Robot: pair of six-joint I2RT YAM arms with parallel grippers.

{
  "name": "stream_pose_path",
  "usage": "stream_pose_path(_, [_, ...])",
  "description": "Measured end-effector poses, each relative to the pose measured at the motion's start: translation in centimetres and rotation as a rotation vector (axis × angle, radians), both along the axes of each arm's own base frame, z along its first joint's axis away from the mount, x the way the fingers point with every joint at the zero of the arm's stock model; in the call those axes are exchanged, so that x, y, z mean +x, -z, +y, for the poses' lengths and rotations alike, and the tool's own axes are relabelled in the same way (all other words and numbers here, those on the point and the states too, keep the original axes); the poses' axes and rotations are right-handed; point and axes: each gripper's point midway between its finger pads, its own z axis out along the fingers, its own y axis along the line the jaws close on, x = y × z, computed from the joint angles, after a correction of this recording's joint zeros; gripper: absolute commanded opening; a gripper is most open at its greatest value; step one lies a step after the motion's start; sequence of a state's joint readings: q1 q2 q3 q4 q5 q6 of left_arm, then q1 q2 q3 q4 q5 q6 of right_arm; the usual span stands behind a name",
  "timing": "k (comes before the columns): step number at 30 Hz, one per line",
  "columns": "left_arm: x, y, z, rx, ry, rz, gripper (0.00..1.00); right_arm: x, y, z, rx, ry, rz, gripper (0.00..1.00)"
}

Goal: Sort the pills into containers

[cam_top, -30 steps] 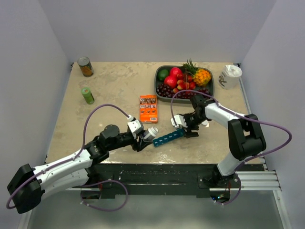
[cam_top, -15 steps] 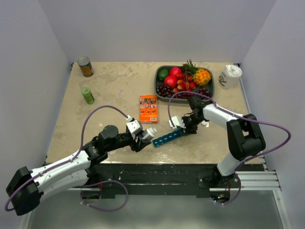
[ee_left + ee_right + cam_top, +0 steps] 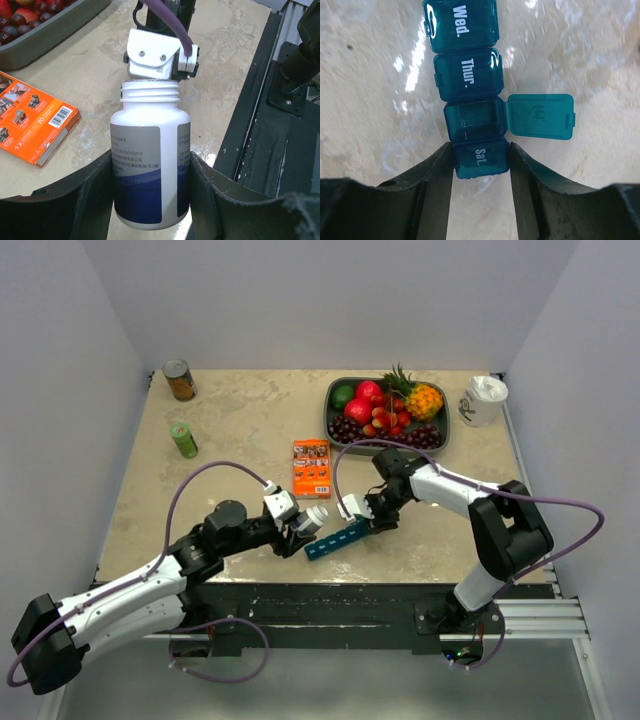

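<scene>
The teal pill box (image 3: 467, 75) lies on the table (image 3: 230, 430) near the front, one lid (image 3: 540, 116) flipped open. The right gripper (image 3: 479, 152) squeezes its Sat. end. The left gripper (image 3: 150, 167) holds an open white bottle (image 3: 150, 120) close by.

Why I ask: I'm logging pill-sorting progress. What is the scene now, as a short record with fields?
left gripper: shut on white bottle, cap off
right gripper: shut on pill organiser at its Sat. end
open compartment: Fri., lid flipped aside
closed lids: Wed., Thur., Sat.
pills: none in view
</scene>
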State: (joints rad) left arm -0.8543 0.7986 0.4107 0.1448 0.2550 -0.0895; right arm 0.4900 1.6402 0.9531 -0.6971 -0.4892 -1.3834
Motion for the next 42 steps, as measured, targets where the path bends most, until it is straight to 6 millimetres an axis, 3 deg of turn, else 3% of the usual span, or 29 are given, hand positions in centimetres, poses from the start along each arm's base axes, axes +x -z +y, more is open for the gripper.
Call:
stream_pose_path(9, [-0.3, -0.1, 0.3, 0.010, 0.001, 0.003, 0.00, -2.2, -0.1, 3.4, 0.002, 0.033, 0.046, 0.40])
stream_pose_path(17, [-0.6, -0.1, 0.5, 0.015, 0.007, 0.008, 0.00, -2.9, -0.1, 3.9, 0.004, 0.098, 0.079, 0.72])
stream_pose_path(23, [-0.8, 0.3, 0.7, 0.029, 0.007, 0.021, 0.00, -2.4, -2.5, 3.8, 0.034, 0.143, 0.023, 0.82])
stream_pose_path(27, [-0.9, 0.5, 0.7, 0.039, 0.007, 0.030, 0.00, -1.7, -4.0, 2.7, 0.045, 0.194, -0.010, 0.82])
stream_pose_path(35, [-0.6, 2.2, 0.0, 0.108, 0.018, 0.098, 0.00, 0.7, -6.6, -3.1, 0.079, 0.480, 0.023, 0.83])
stream_pose_path(42, [-0.7, 4.6, -1.2, 0.216, 0.043, 0.183, 0.00, 1.5, -9.9, -4.4, 0.242, 0.685, 0.087, 0.85])
